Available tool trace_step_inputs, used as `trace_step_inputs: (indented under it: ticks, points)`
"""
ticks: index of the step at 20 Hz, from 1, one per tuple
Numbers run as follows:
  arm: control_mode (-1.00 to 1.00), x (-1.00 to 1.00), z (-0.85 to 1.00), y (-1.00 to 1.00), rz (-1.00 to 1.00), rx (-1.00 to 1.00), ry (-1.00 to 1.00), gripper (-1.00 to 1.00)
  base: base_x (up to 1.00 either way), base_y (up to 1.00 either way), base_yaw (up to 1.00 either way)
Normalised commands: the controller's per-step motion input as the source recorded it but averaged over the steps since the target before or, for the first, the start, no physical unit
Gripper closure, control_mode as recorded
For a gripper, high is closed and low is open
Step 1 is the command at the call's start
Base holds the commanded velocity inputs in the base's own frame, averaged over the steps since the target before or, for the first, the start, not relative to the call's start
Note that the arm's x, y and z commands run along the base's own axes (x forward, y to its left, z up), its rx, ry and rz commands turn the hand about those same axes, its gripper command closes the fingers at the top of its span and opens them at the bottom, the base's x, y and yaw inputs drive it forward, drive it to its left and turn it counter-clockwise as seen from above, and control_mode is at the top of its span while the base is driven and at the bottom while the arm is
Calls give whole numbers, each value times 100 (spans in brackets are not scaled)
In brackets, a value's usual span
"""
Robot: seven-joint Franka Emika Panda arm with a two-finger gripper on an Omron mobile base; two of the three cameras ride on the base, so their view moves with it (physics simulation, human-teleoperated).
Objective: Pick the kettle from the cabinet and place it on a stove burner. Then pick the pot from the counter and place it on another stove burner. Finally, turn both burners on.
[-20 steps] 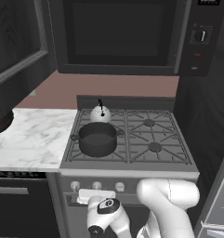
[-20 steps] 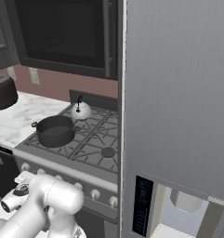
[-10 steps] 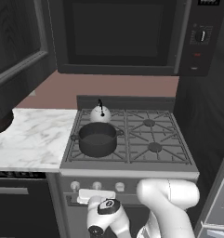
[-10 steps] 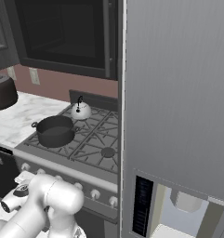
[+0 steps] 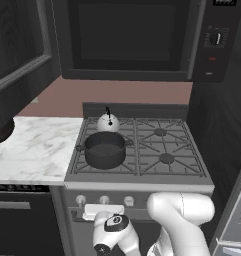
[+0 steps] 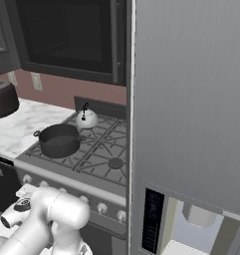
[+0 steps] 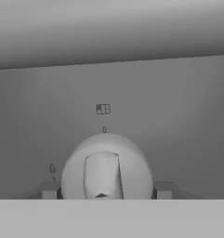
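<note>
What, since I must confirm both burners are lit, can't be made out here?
- Left base view: pot and kettle hide any flame beneath them.
- Hand view: panel marks above the knob are blurred.
- Hand view: whether the claw presses the knob is too close to tell.

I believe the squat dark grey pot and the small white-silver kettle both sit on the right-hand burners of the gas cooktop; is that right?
Not quite: the squat dark grey pot and the small white-silver kettle both sit on the left-hand burners of the gas cooktop, pot in front, as the left base view shows.
</note>
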Motion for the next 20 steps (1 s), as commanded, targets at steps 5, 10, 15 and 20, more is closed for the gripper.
trace_step_inputs:
  ticks: [5, 10, 15, 20]
  points:
    - [-100, 0, 14, 0, 0, -17, 0, 100, 0, 0, 0]
    - [-100, 0, 13, 0, 0, -15, 1, 100, 0, 0, 0]
    - [-100, 0, 13, 0, 0, -14, 5, 100, 0, 0, 0]
    - [-100, 0, 17, 0, 0, -15, 8, 100, 0, 0, 0]
